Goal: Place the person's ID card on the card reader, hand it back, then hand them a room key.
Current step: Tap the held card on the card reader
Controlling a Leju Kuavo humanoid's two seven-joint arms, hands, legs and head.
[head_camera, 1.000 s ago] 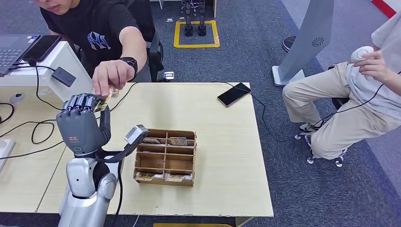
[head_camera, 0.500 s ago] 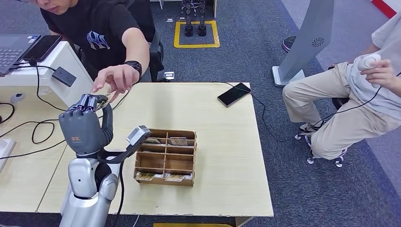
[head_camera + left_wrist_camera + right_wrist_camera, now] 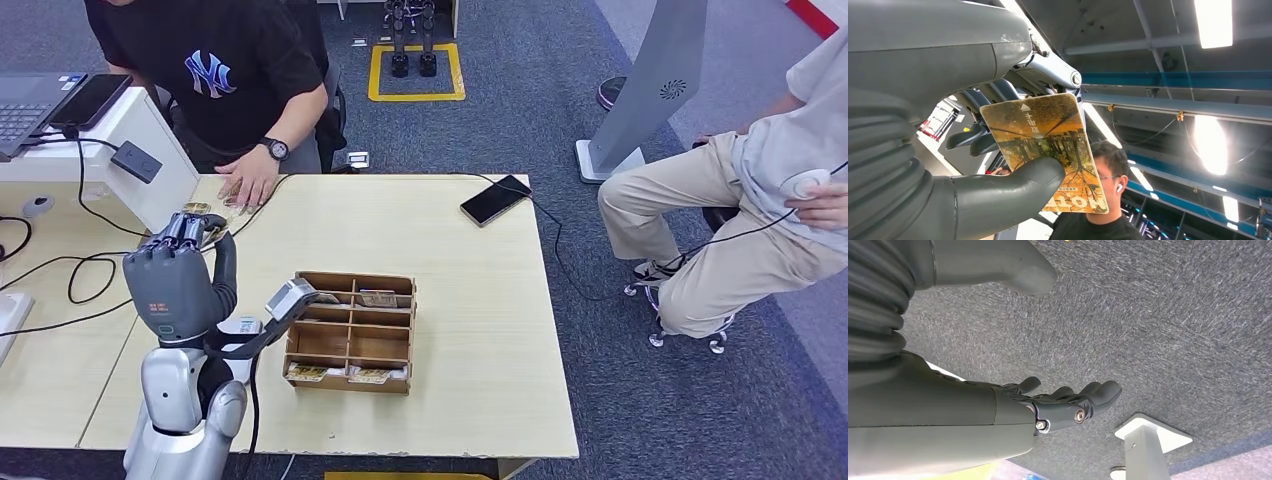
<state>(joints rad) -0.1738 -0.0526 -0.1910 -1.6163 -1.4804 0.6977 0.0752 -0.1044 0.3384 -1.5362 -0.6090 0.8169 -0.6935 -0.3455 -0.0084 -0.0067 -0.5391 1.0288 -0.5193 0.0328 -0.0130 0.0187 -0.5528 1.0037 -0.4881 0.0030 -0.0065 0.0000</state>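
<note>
My left hand [image 3: 178,275] is raised above the table's left side, back toward me. It pinches the ID card [image 3: 1048,145], an orange-brown card with a tree picture, between thumb and fingers. The card's edge [image 3: 203,212] peeks past the fingertips in the head view. The person in a black shirt sits across the table, one hand [image 3: 245,186] resting flat on the tabletop just beyond my hand. A wooden compartment box [image 3: 350,332] holds room key cards [image 3: 377,298] to the right of my arm. My right hand [image 3: 1068,400] hangs over grey carpet, fingers apart, holding nothing.
A small white device [image 3: 240,325] lies on the table beside my left forearm. A black phone [image 3: 495,199] with a cable lies at the far edge. A white box [image 3: 150,170] and cables stand at the left. A second person [image 3: 760,190] sits at the right.
The person has let go of the card and drawn their hand back down onto the table. My left hand has kept the card and sunk slightly.
</note>
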